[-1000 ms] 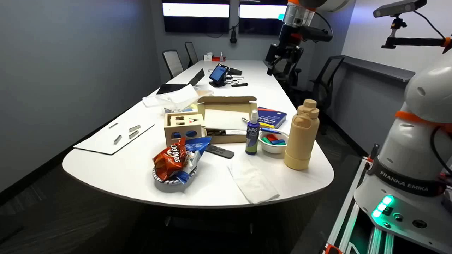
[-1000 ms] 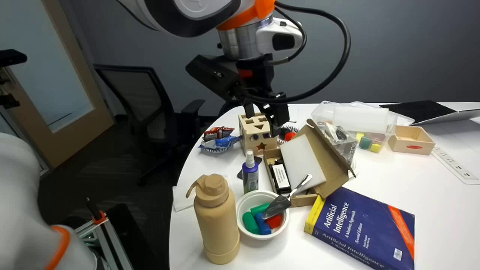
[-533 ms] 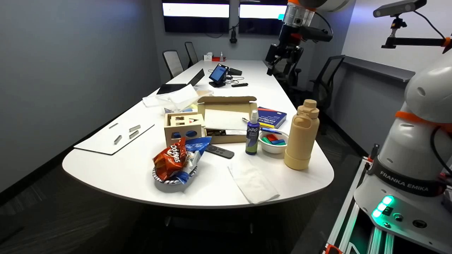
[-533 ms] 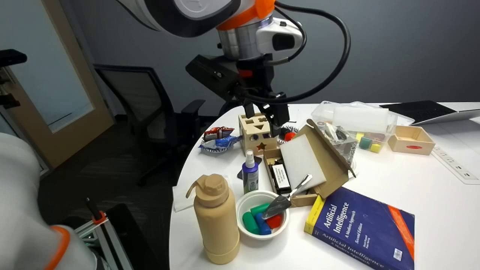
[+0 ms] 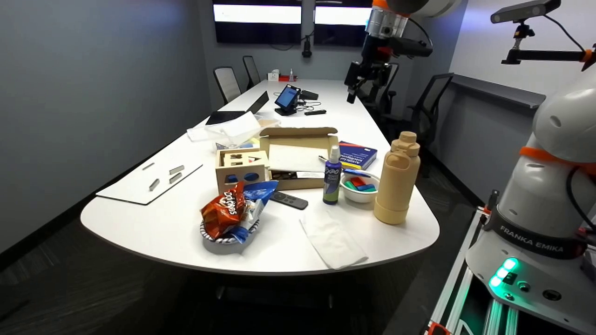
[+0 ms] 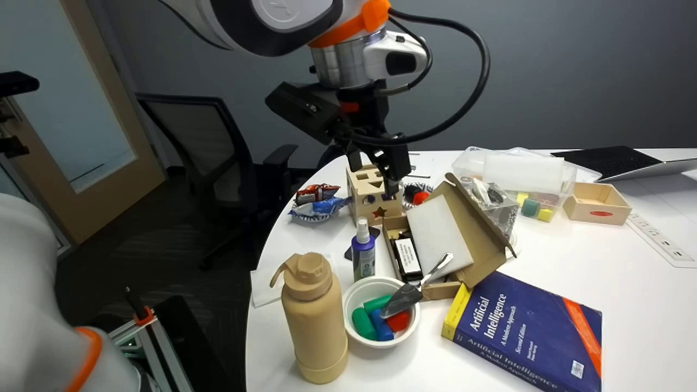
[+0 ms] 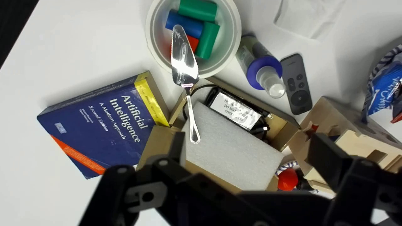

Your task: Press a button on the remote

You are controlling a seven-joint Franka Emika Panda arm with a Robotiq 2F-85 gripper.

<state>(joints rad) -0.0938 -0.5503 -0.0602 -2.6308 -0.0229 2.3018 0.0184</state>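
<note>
The remote point(image 7: 296, 84) is a slim dark grey bar with a round pad and small buttons, lying flat on the white table. In an exterior view the remote point(image 5: 289, 200) lies between the snack bags and the spray bottle. In an exterior view the remote point(image 6: 374, 232) is partly hidden behind the spray bottle. My gripper point(image 7: 251, 153) is open, with nothing between its fingers. It hangs in the air above the open cardboard box, apart from the remote, which is farther up in the wrist view. The gripper also shows in both exterior views point(image 5: 363, 93) point(image 6: 373, 177).
A spray bottle point(image 7: 263, 70) stands right beside the remote. Around it are a cardboard box point(image 5: 300, 183), a wooden shape box point(image 5: 242, 170), snack bags point(image 5: 228, 209), a bowl with a cake server point(image 6: 381, 283), a tall tan bottle point(image 6: 313, 321) and a blue book point(image 6: 533, 326).
My gripper has moved slightly left in both exterior views, and a little lower in one of them. It stays open. The objects on the table have not moved.
</note>
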